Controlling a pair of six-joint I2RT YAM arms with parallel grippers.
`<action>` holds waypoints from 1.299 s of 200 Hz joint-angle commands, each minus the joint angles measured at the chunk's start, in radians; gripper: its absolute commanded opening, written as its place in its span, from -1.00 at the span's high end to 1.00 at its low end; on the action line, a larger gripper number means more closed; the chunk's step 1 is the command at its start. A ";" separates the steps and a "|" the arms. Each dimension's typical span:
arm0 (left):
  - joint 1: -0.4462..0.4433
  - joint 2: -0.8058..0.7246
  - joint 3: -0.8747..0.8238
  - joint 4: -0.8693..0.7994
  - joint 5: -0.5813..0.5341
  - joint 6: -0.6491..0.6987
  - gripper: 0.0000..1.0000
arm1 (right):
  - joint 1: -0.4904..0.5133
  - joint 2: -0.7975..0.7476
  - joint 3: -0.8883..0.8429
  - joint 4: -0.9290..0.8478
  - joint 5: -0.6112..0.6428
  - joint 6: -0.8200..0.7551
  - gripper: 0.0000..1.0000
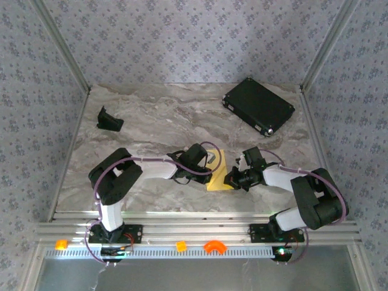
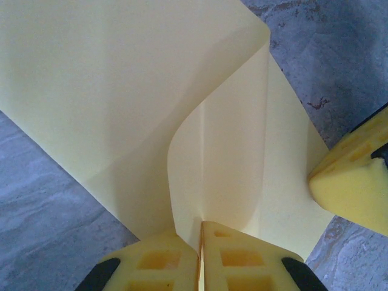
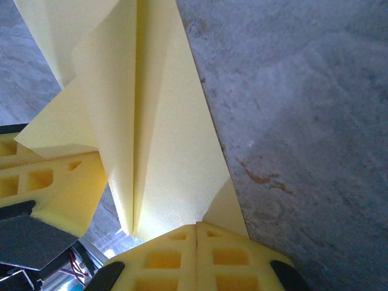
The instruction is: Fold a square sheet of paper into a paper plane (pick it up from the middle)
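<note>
The left claw (image 2: 200,233) is nearly closed on one edge of the pale-yellow sheet of paper (image 2: 121,91), which is creased and curls upward; the right claw (image 3: 197,233) is closed and rests on the opposite edge. The sheet lies on the front middle of the marble table (image 1: 157,121).

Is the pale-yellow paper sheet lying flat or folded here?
Partly folded: the pale-yellow paper sheet shows creases and a raised curling flap, pinched by left gripper, while the closed right gripper rests on the sheet.
</note>
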 commanded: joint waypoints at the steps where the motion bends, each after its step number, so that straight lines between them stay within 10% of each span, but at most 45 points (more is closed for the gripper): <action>1: 0.005 0.005 0.003 -0.015 -0.004 0.009 0.78 | -0.008 0.015 -0.017 -0.075 0.050 -0.009 0.99; 260: 0.005 0.028 -0.028 -0.024 -0.002 0.002 0.85 | 0.035 0.149 -0.005 0.341 0.014 0.208 1.00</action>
